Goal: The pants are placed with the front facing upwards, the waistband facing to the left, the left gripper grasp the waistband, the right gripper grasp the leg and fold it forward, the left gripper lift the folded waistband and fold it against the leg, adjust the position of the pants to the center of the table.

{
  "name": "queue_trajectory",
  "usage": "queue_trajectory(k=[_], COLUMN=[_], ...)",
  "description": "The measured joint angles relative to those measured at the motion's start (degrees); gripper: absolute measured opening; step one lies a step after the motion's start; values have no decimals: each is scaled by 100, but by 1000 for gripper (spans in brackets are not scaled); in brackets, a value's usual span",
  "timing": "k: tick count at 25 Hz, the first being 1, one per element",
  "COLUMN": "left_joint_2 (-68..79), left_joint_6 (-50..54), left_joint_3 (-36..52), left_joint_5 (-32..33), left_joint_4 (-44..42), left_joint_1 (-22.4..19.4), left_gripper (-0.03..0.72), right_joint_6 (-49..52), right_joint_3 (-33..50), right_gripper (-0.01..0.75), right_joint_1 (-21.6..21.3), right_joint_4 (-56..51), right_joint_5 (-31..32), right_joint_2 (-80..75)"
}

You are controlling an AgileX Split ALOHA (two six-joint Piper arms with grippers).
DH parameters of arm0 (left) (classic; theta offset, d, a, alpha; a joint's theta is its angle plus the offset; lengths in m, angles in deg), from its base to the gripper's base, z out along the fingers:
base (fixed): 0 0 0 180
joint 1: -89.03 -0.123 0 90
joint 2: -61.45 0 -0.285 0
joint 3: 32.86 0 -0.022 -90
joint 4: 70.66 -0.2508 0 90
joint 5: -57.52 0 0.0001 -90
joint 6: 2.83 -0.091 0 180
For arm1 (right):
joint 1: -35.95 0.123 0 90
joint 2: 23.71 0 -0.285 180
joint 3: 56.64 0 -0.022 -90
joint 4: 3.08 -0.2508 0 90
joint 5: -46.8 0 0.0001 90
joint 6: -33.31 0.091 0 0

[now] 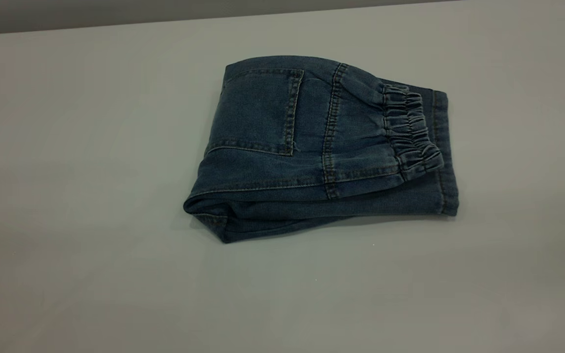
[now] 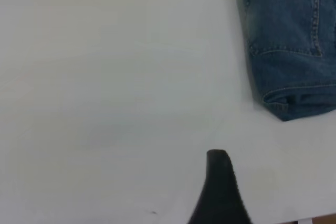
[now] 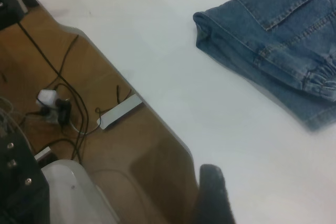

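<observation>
The pants (image 1: 321, 147) lie folded into a compact blue denim bundle near the middle of the table (image 1: 91, 196), a back pocket facing up. The ruched waistband (image 1: 410, 132) lies on top at the bundle's right end, over the leg hems. Neither arm shows in the exterior view. In the left wrist view the left gripper (image 2: 220, 182) hangs over bare table, well apart from the pants (image 2: 294, 40). In the right wrist view the right gripper (image 3: 212, 192) hovers at the table's edge, away from the pants (image 3: 273, 35) and the waistband (image 3: 320, 80).
Beyond the table's edge, the right wrist view shows a wooden floor with black cables, a white power strip (image 3: 121, 111), a white plug (image 3: 47, 98) and a pale grey rounded object (image 3: 73, 192).
</observation>
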Motion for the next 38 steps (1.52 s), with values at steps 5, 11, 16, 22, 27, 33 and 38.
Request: queue_trajectory(k=[5, 11, 16, 22, 27, 33, 38], left_joint_2=[0, 0, 0, 0, 0, -105, -620], left_joint_6=[-2, -2, -7, 3, 3, 3, -3], left_joint_3=[0, 0, 0, 0, 0, 0, 0], left_joint_5=[0, 0, 5, 4, 6, 12, 21], left_joint_4=[0, -6, -5, -5, -12, -15, -22], left_joint_1=[0, 0, 0, 0, 0, -18, -18], left_gripper=[456, 454, 454, 454, 454, 454, 454], right_joint_6=[0, 5, 0, -23, -23, -23, -23], right_joint_3=[0, -4, -6, -6, -6, -11, -5], right_gripper=[453, 451, 452, 452, 452, 452, 452], right_joint_1=[0, -36, -917, -3254, -5009, -5684, -5661], right_joint_4=[0, 0, -75, -64, -53, -64, -79], right_joint_5=[0, 11, 18, 12, 12, 19, 19], right_joint_2=[0, 8, 8, 100, 568, 816, 807])
